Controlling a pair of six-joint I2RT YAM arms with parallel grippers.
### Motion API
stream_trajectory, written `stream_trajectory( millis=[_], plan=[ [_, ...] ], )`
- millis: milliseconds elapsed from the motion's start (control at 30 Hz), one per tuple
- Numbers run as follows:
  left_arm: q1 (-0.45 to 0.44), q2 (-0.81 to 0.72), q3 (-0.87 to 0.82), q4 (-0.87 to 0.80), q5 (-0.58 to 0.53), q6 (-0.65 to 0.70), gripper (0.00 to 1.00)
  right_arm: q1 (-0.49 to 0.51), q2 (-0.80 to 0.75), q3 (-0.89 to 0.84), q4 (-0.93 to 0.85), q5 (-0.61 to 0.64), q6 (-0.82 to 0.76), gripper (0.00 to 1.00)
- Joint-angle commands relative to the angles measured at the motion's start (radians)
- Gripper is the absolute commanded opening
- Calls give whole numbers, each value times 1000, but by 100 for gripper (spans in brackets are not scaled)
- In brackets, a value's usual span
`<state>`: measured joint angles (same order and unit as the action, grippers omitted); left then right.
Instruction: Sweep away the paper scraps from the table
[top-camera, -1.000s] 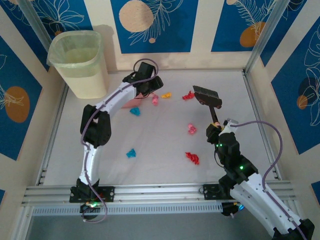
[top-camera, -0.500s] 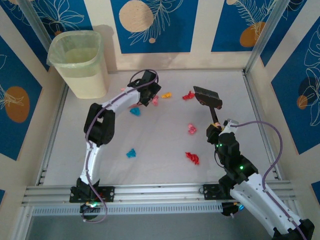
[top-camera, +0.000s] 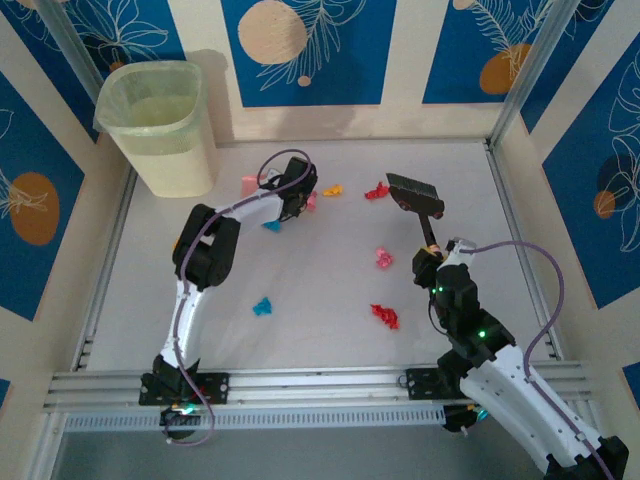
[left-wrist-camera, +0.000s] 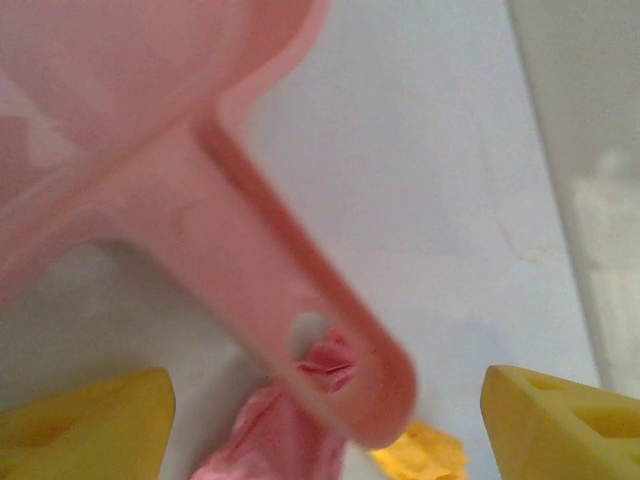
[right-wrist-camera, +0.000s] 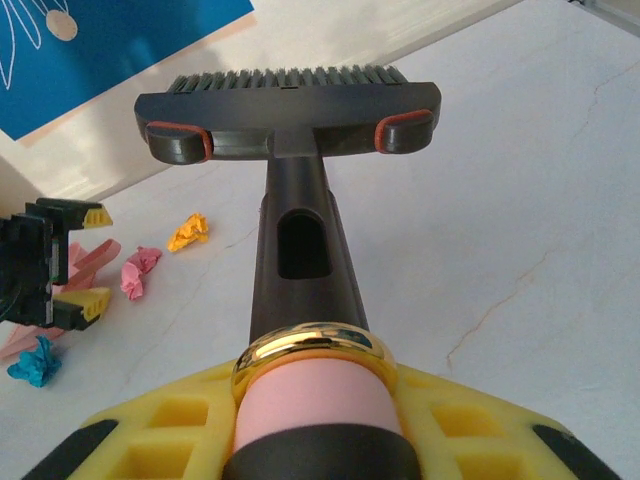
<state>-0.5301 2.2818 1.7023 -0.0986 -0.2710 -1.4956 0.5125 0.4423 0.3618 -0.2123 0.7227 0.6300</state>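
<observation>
at the far left corner of the large pale pinkish-white table (top-camera: 330, 285) a translucent yellowish plastic bin (top-camera: 160, 125) stands against the patterned wall. right of it lies a pink plastic dustpan (left-wrist-camera: 240, 250). the left gripper (top-camera: 298, 192) hovers over its handle, released, the yellow fingers (left-wrist-camera: 85, 425) spread wide to either side of the handle and apart from it. a pink wad (left-wrist-camera: 275, 435) shows through the hole at the handle's end, with an orange wad (left-wrist-camera: 425, 452) just beside it. the small crumpled paper scraps (top-camera: 383, 258) lie scattered over the middle of the table: two cyan ones toward the left, red and pink ones further right. the right gripper (right-wrist-camera: 315, 420) is clenched on the dark handle of a black brush (right-wrist-camera: 290, 110), its bristled head toward the far wall, near a red wad (top-camera: 376, 191).
</observation>
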Motion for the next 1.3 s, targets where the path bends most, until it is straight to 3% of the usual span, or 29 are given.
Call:
stream_trajectory(
  millis=[0,533,700,1267],
  plan=[
    [13,46,-17,120,-24,-30,78,-3,-5,17,70,24,6,0],
    [42,94,-77,356,-65,-19,56,-3,2,11,83,26,-4,0],
    [54,94,-90,402,-60,-5,41,-5,4,11,84,24,-4,0],
    [72,56,-136,458,-21,6,8,-4,3,11,85,20,-11,0]
  ],
)
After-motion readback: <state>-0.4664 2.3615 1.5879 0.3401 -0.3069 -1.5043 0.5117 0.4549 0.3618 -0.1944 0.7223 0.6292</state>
